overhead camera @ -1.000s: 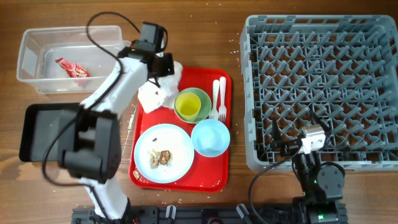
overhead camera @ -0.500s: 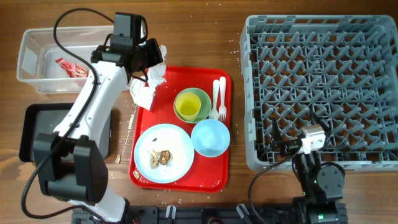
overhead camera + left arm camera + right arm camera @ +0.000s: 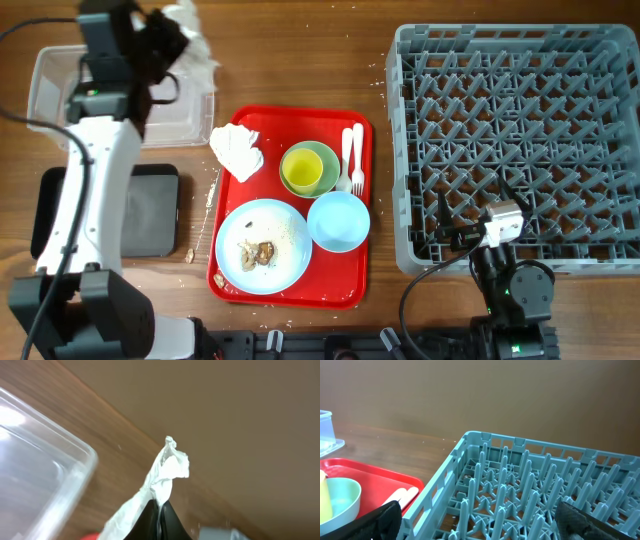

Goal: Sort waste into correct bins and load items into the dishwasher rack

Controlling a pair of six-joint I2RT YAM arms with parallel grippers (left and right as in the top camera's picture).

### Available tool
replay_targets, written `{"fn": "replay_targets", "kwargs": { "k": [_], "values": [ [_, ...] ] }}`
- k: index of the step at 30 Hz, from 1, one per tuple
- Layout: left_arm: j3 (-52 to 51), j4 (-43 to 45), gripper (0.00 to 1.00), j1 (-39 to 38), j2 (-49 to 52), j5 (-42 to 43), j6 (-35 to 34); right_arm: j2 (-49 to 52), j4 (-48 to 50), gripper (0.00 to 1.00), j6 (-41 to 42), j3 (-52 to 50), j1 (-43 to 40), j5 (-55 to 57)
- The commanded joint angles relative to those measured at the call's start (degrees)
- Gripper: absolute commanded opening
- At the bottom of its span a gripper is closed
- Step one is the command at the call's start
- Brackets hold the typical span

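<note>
From overhead, the left pincer (image 3: 172, 32) is clamping shut on a crumpled white napkin (image 3: 196, 48) and holding it up at the far corner of the clear tub (image 3: 45, 100). Whether the paper is hanging over the tub or just outside its rim I cannot tell. The black tray (image 3: 150, 215) is lying past the tub from this pincer, with nothing showing in it. A second napkin (image 3: 237, 150) is sitting near the pincer, on the corner of the red tray (image 3: 330, 285). Farther from the pincer, on that tray, are waiting the plate (image 3: 285, 222) carrying food scraps (image 3: 262, 252), the blue bowl (image 3: 338, 220), the green bowl (image 3: 322, 160) with the yellow cup (image 3: 303, 172) inside it, and the fork and spoon (image 3: 352, 158). Crumbs (image 3: 190, 256) are lying on the desk (image 3: 300, 60). The right pincer (image 3: 478, 208) is standing spread wide and empty at the near edge of the dishwasher rack (image 3: 515, 120), which is holding nothing.

In the left wrist view, the left pincer (image 3: 160, 517) is pinching the napkin (image 3: 167, 465), with the clear tub (image 3: 55, 475) just to one side and lower.

In the right wrist view, the right pincer (image 3: 479, 507) is gaping over the dishwasher rack (image 3: 520, 490), with the red tray (image 3: 375, 482) off to its left.

Sorting seems to be partway: one napkin is close to being binned, while the other napkin, the scraps and the crumbs are left. Loading has not begun.
</note>
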Motion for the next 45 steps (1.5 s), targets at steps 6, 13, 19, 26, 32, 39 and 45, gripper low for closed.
{"fn": "replay_targets", "kwargs": {
  "k": [6,13,19,26,32,39,45],
  "values": [
    [0.04,-1.92,0.22,9.46,4.61,-9.16,-1.81,0.17,0.15,1.00,-0.55,-0.04,-0.28,0.70],
    [0.07,-2.38,0.77,10.54,5.81,-1.79,-1.75,0.17,0.15,1.00,-0.55,-0.04,-0.28,0.70],
    [0.07,-2.91,0.71,9.44,3.43,20.39,0.59,0.17,0.15,1.00,-0.52,-0.04,-0.28,0.70],
    [0.04,-18.69,0.67,0.63,3.37,27.52,13.18,0.17,0.15,1.00,-0.55,-0.04,-0.28,0.70],
    [-0.07,-33.18,0.60,-16.28,4.68,-9.75,6.51,0.17,0.15,1.00,-0.55,-0.04,-0.28,0.70],
    [-0.11,-33.99,0.60,-20.98,11.23,-20.94,5.33,0.17,0.15,1.00,-0.55,-0.04,-0.28,0.70],
    [-0.11,-33.92,0.60,-20.87,18.40,-21.07,7.48,0.17,0.15,1.00,-0.52,-0.04,-0.28,0.70]
  ]
}}
